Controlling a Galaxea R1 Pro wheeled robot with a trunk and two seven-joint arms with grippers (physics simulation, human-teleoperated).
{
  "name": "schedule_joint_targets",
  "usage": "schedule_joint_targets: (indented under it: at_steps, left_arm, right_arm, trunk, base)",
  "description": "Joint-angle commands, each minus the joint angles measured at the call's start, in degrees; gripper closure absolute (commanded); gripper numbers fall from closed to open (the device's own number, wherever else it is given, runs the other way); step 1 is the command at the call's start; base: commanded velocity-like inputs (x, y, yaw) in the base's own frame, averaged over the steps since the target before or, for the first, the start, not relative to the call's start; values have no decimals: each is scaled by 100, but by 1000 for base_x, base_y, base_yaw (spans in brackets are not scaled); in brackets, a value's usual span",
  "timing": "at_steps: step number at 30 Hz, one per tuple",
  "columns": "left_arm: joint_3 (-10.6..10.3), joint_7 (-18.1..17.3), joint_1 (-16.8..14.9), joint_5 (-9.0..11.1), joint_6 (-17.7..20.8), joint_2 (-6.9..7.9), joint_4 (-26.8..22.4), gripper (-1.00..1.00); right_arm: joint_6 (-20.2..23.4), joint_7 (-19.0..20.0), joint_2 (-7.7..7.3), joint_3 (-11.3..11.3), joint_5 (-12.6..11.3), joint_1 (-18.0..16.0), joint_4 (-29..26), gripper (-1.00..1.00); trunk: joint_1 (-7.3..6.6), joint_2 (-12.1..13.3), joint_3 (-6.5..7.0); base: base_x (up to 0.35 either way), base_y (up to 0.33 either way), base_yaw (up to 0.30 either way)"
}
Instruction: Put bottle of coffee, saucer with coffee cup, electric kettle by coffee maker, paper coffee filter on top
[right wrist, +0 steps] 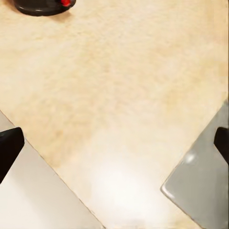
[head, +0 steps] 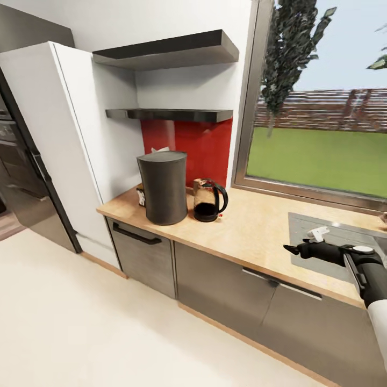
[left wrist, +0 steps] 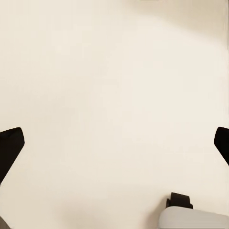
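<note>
My right pincer [head: 294, 249] hangs wide and empty over the counter [head: 252, 226] front edge. Kettle [head: 208, 201] sits beside coffee maker [head: 163, 187] near the counter's left end, so prob. already placed.

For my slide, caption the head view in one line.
Electric kettle beside the coffee maker on the countertop; open right gripper hovers near the counter's front edge.

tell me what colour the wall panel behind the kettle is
Red: the wall panel behind the kettle shows best in the head view.
</note>
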Motion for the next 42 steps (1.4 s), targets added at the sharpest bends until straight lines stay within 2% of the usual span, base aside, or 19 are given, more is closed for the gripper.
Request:
schedule_joint_targets:
  at_steps: [1,4,7,10,12,15,20,36,39,42]
  left_arm:
    - [-50,30,2,54,-20,9,1,-100]
    - [-53,30,14,54,-20,12,4,-100]
    - [-60,30,18,54,-20,8,4,-100]
    - [-64,30,21,54,-15,6,5,-100]
    - [-66,30,23,54,-13,6,5,-100]
    - [-65,30,27,54,-12,10,10,-100]
    - [-65,30,29,54,-18,33,20,-100]
    - [-76,30,22,54,-19,23,22,-100]
    - [-76,30,21,54,-20,23,22,-100]
    - [-73,30,21,54,-20,23,22,-100]
  right_arm:
    - [27,40,-36,-26,37,-7,-7,-100]
    - [24,38,-111,-145,37,-7,-5,-100]
    - [18,37,-139,-455,42,-7,8,-100]
    - [9,43,-149,-977,45,-5,16,-100]
    - [7,44,-150,-1186,45,-2,13,-100]
    - [3,51,-152,-1380,42,1,-10,-100]
    - [-22,43,-135,-1459,52,2,13,-100]
    - [-31,37,-146,-1502,56,8,28,-100]
    - [-32,37,-146,-1606,55,10,28,-100]
    - [-31,39,-146,-1814,55,10,28,-100]
  trunk:
    - [4,-12,-13]
    - [4,-12,-13]
    - [4,-12,-13]
    - [4,-12,-13]
    - [4,-12,-13]
    - [4,-12,-13]
    - [4,-12,-13]
    - [4,-12,-13]
    - [4,-12,-13]
    - [4,-12,-13]
  base:
    - [0,0,-296]
    - [0,0,-296]
    - [0,0,-297]
    - [0,0,-298]
    - [0,0,-298]
    - [0,0,-298]
    - [0,0,-298]
    - [0,0,-299]
    - [0,0,-299]
    - [0,0,-298]
